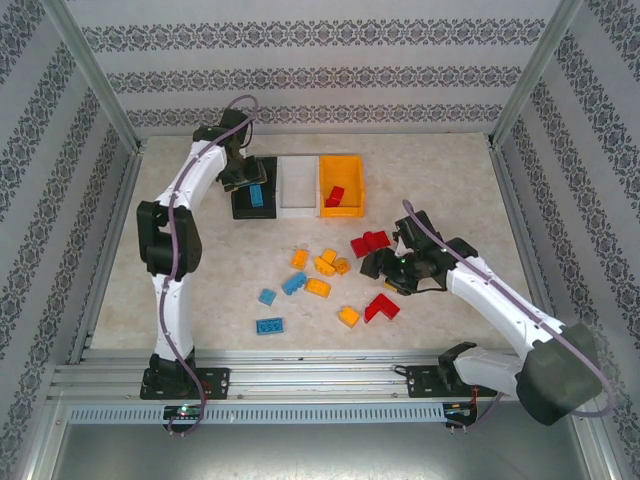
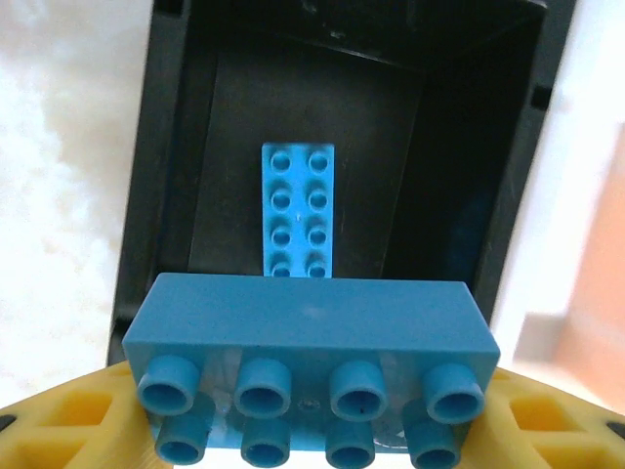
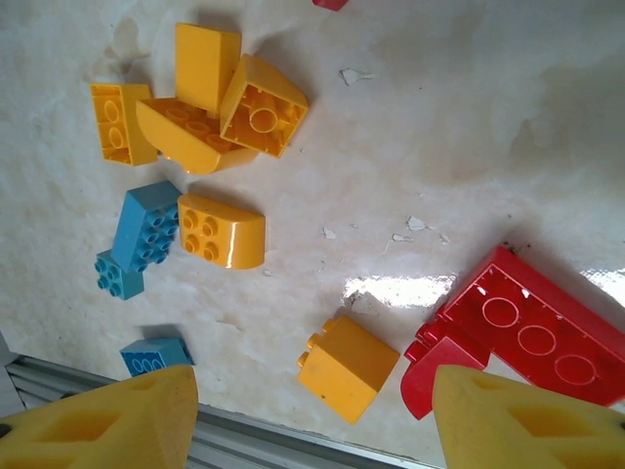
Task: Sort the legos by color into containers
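A sky-blue plastic brick, two rows of four studs (image 2: 312,362), fills the foreground of the left wrist view. It is clamped by its short ends between the yellow foam fingers (image 2: 68,420) of the left gripper (image 2: 312,422), with the studs towards the camera and its smooth long side facing up. The jaws are partly closed, as wide as the brick is long. The brick hangs over the open rectangular black plastic bin (image 2: 156,195).

On the floor of the black bin lies a thin sky-blue plate with eight studs (image 2: 298,210), flat and lengthways.

In the top view, a white bin (image 1: 298,187) touches the black bin's right side. Beyond that is a yellow bin (image 1: 342,164) with one red brick (image 1: 334,195) in it.

On the pale stone-patterned table (image 1: 200,270), right of the black bin and nearer the arm bases, loose bricks are scattered:
- a cluster of orange-yellow curved and square pieces (image 3: 210,107);
- two separate blue bricks (image 3: 146,230);
- a small blue brick (image 3: 154,357);
- an orange-yellow cube (image 3: 349,366);
- a red L-shaped piece (image 3: 527,337), lying hollow side up.

Two more red bricks (image 1: 370,243) sit right of the cluster.

The right gripper (image 3: 317,420) hovers over this scatter, its jaws about half apart with nothing between them.
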Controlling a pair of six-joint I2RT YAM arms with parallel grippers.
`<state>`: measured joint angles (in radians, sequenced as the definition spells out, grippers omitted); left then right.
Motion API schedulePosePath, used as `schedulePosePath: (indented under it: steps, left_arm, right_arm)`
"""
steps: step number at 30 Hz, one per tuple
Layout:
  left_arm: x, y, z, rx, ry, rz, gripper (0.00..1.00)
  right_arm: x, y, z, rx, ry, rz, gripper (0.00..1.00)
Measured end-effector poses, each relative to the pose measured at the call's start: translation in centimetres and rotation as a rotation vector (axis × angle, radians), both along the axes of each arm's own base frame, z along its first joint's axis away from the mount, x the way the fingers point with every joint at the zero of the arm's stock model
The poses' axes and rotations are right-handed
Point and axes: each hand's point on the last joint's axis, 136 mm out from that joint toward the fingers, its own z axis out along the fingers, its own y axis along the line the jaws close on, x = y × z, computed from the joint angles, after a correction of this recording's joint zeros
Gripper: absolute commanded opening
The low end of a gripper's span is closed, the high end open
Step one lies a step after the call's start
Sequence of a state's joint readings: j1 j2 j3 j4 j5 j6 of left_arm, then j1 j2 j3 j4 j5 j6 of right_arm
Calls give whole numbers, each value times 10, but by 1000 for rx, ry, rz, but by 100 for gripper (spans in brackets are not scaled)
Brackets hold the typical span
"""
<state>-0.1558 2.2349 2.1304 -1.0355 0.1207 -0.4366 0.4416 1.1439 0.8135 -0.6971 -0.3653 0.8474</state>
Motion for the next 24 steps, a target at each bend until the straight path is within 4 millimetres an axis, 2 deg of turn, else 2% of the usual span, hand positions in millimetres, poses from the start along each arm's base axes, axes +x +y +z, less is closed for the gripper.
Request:
schedulePosePath:
  steps: [3,8,14,24]
  left_arm:
    - [12,0,-10,11,7,0,54]
    - [21,-1,-22,12,21,0,61]
    - [20,-3,-24,1,33,-4,68]
    - [16,-3,-22,-1,41,-5,83]
  right_arm:
    - [-7,-5,5,-6,-5,-17,65]
    - [-21,-17,4,-30,3,-40,66]
    - [-35,-26,-1,-54,40,-60,67]
    - [-35,-27,-10,-82,73,-55,67]
